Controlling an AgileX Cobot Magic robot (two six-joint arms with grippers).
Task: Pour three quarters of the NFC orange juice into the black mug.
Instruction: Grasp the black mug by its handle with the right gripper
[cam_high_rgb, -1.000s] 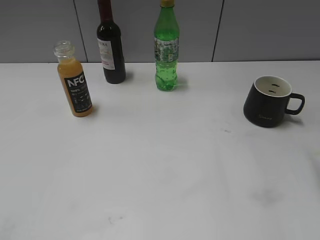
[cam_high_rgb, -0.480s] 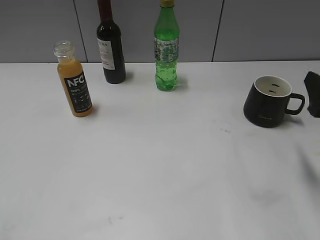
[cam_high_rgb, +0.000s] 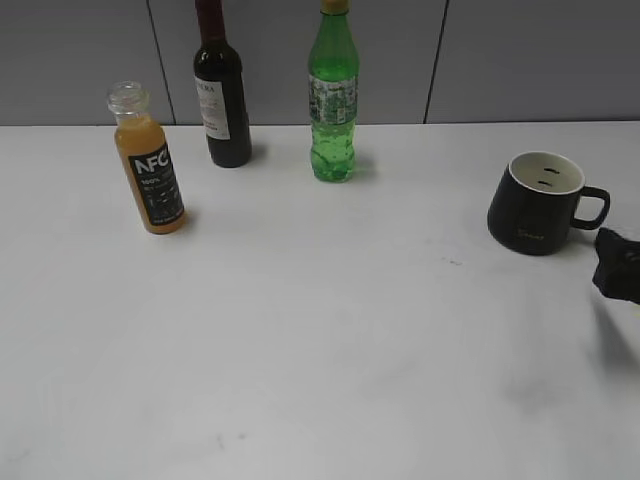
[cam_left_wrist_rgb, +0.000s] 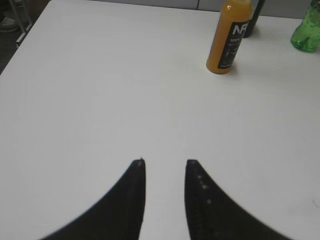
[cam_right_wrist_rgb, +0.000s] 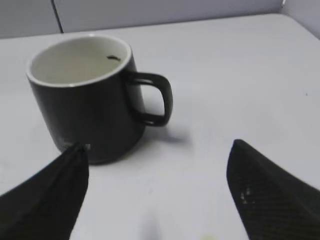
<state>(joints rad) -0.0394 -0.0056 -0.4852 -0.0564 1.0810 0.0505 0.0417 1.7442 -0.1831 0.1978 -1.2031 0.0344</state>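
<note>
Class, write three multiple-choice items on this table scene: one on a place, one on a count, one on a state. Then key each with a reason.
1. Where does the black mug stand on the table in the exterior view?
A. Far right
B. Far left
C. Between the bottles

2. How many bottles stand on the table?
A. Two
B. Three
C. Four

3. The right gripper is:
A. Shut on the mug
B. Holding a bottle
C. Open

Key: 1 A, it stands alone at the right. 2 B, NFC orange juice, wine bottle, green soda bottle. 3 C, its fingers spread wide, empty.
</note>
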